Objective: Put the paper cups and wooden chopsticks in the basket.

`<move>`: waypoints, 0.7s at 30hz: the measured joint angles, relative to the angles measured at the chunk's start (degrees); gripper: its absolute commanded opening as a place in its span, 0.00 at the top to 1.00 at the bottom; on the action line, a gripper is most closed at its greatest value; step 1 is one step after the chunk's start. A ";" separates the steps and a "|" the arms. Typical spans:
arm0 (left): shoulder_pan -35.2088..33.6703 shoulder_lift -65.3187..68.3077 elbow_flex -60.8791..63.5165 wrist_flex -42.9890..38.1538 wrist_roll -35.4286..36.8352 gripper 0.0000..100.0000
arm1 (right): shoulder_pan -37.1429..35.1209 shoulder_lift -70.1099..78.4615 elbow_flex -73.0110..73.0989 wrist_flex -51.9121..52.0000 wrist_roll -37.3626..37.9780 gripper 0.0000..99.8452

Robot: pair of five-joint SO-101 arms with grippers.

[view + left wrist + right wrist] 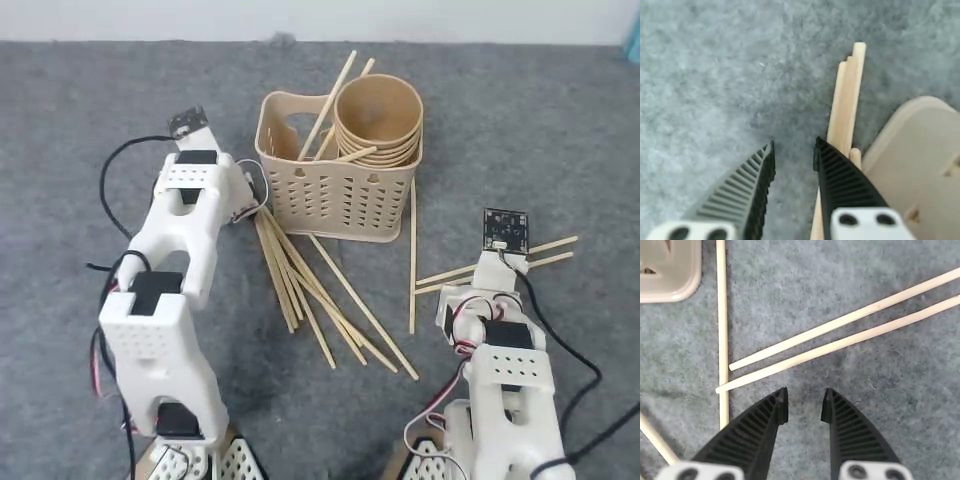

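Wooden chopsticks fan over the carpet from the left front corner of the basket, their long axes running 11 to 5 o'clock in the high view. Paper cups sit stacked inside. The left gripper, narrowly parted and empty, is at the fan's 11 o'clock tips. The right gripper, also narrow and empty, hangs just 6 o'clock of a pair lying 8 to 2.

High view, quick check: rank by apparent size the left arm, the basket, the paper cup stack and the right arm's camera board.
1. left arm, though it stands nearer the camera, so unsure
2. basket
3. paper cup stack
4. camera board
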 measured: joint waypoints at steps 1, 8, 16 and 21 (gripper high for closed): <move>0.09 -0.79 0.00 0.26 0.00 0.88 | 0.00 0.00 0.00 0.00 0.00 0.88; 0.44 -4.84 0.00 1.58 0.00 0.88 | 0.00 0.00 0.00 0.00 0.00 0.88; 0.53 0.18 -0.09 1.05 0.00 0.88 | 0.00 0.00 0.00 0.00 0.00 0.88; 0.44 3.96 -2.81 1.85 0.35 0.92 | 0.09 0.00 0.00 0.00 0.00 0.88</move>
